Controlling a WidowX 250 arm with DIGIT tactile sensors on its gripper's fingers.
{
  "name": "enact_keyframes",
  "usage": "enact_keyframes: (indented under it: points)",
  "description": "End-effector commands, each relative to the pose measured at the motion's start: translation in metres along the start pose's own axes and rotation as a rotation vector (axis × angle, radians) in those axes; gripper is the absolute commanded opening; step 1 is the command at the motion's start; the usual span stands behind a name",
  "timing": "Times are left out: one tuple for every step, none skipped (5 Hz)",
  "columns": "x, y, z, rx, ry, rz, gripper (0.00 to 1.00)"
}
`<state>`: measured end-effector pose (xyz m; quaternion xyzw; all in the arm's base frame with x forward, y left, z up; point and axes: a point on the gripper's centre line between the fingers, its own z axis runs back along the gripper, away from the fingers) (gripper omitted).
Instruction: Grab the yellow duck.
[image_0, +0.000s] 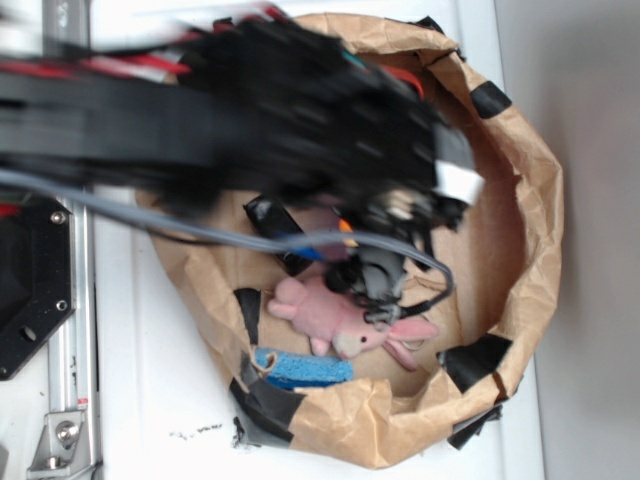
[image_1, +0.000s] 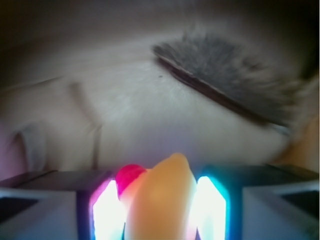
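In the wrist view the yellow duck (image_1: 161, 210) stands squeezed between my gripper's (image_1: 159, 197) two glowing pads, its red beak (image_1: 129, 176) poking out on the left. The gripper is shut on it. In the exterior view the blurred black arm reaches into the brown paper bin (image_0: 530, 250), and the gripper (image_0: 378, 285) hangs just above the pink plush bunny (image_0: 335, 318). I cannot make out the duck in that view.
A blue sponge (image_0: 302, 368) lies at the bin's near wall beside the bunny. Black tape patches (image_0: 478, 360) mark the bin's rim. A grey furry strip (image_1: 230, 85) lies on the bin floor ahead of the gripper. A grey cable (image_0: 200, 230) crosses the bin.
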<state>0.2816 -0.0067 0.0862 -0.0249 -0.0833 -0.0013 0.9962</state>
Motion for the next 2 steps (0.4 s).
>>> enact_keyframes:
  points:
    - [-0.0057,0.0208,0.1144,-0.028,-0.018,-0.014,0.00]
    - [0.0026,0.0187,0.1206,-0.025,0.023,-0.023,0.00]
